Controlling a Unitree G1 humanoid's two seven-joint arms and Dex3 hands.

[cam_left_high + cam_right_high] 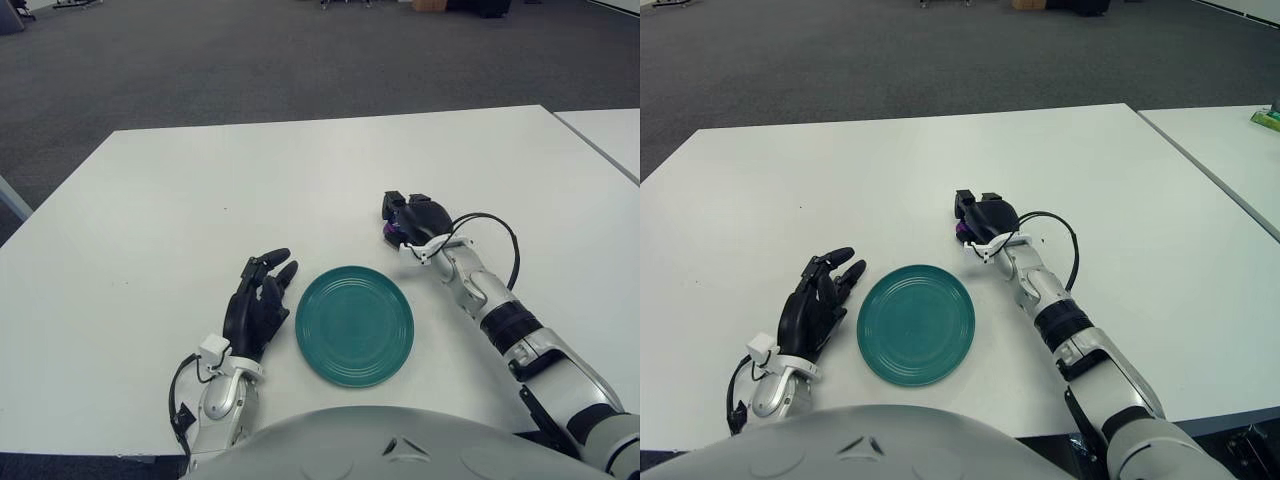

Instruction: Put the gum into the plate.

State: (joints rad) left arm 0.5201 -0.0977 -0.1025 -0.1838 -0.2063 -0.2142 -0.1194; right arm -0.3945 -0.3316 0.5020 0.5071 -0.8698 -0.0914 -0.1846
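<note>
A small purple gum pack [389, 232] lies on the white table [200, 200], just past the upper right rim of the round teal plate [354, 325]. My right hand [412, 214] sits on top of the pack with its dark fingers curled over it, so only the pack's left edge shows. The plate holds nothing. My left hand [260, 300] shows beside the plate's left side, fingers spread and holding nothing.
A second white table [610, 130] stands to the right across a narrow gap, with a green item [1265, 118] on it. Grey carpet lies beyond the far table edge. My own body fills the bottom of the view.
</note>
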